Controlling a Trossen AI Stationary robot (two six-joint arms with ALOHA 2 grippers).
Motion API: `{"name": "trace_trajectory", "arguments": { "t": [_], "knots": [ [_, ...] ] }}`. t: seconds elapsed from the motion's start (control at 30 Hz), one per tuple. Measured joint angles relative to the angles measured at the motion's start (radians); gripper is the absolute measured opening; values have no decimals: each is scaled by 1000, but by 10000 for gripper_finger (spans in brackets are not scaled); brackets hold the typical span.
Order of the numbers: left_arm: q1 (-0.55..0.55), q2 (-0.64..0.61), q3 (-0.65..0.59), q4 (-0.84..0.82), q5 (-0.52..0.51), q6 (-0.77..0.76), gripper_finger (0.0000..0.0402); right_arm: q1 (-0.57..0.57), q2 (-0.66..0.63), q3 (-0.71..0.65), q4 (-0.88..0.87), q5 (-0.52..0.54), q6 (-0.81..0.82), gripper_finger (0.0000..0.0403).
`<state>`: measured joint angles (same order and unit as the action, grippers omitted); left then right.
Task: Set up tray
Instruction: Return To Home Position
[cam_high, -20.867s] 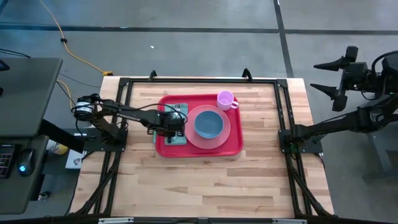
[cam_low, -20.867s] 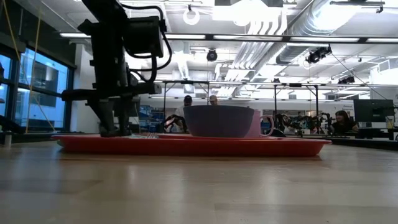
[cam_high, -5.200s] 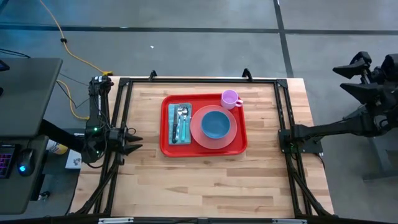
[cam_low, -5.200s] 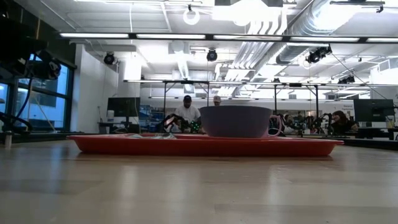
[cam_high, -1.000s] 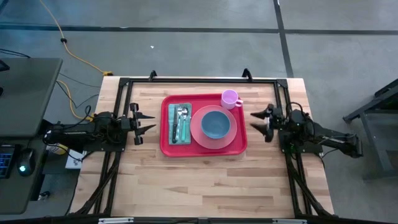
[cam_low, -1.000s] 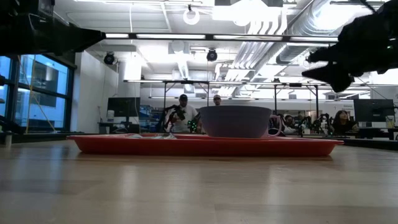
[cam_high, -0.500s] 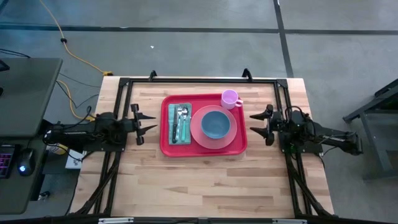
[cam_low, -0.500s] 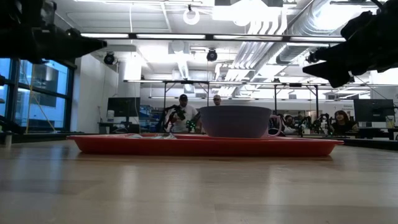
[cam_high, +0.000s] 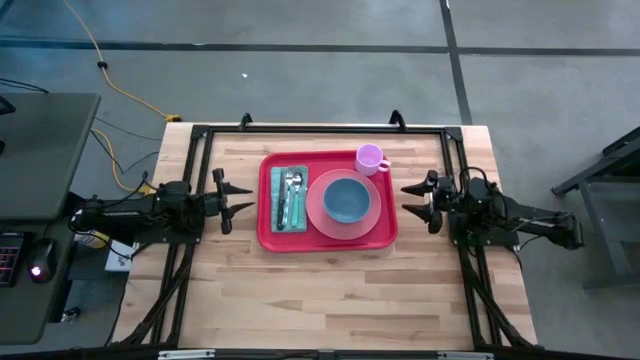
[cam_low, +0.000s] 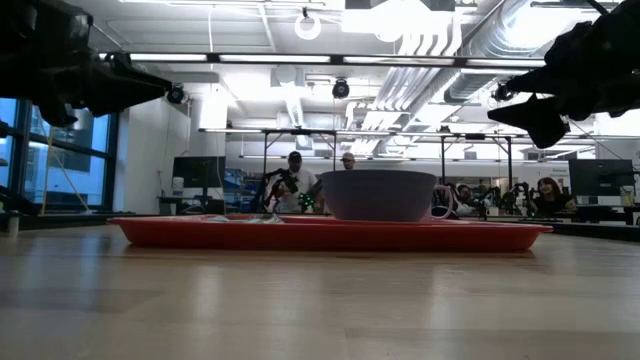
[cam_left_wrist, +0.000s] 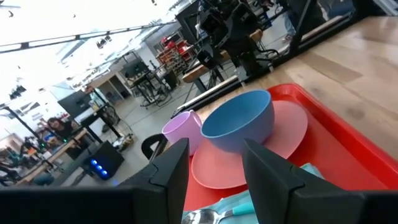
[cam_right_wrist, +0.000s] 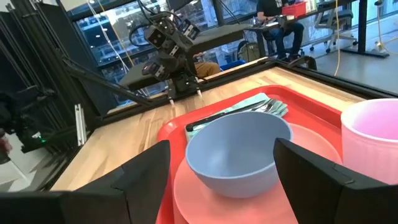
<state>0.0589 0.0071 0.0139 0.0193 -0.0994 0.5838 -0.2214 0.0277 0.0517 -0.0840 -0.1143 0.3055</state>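
Observation:
The red tray (cam_high: 268, 235) lies flat at the table's middle. On it a teal napkin (cam_high: 275, 200) with cutlery (cam_high: 291, 196) lies at the left, and a blue bowl (cam_high: 346, 198) stands on a round pink plate (cam_high: 372, 215). A pink cup (cam_high: 370, 158) stands at the tray's far right corner. My left gripper (cam_high: 243, 198) hovers open off the tray's left edge, pointing level at it. My right gripper (cam_high: 404, 200) hovers open off the tray's right edge, facing it. In each wrist view the fingers (cam_left_wrist: 175, 168) (cam_right_wrist: 146, 171) frame the bowl with nothing between them.
A black metal frame (cam_high: 320, 130) runs round the table's far, left and right sides. Bare wood (cam_high: 320, 290) lies between the tray and the near edge. Beyond the table, people sit at benches (cam_low: 300, 180) in the room.
My left gripper has rolled about its own axis and risen from over the tray's left part, tipping its fingers up to level and backing off to the left of the tray. My right gripper has come down from high up, shifted across and turned. The tray and dishes have shifted a little to the right.

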Motion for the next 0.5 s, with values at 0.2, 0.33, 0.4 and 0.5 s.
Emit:
{"name": "trace_trajectory", "arguments": {
  "t": [0.2,0.33,0.4,0.5],
  "knots": [
    [0,0,0,0,0,14,177,0,0,0,0,0,3,266],
    [0,0,0,0,1,14,177,0,0,0,0,-1,1,266],
    [0,0,0,0,1,14,177,0,0,0,0,0,1,266],
    [0,0,0,0,2,14,177,0,0,0,0,-1,1,266]
  ]
}}
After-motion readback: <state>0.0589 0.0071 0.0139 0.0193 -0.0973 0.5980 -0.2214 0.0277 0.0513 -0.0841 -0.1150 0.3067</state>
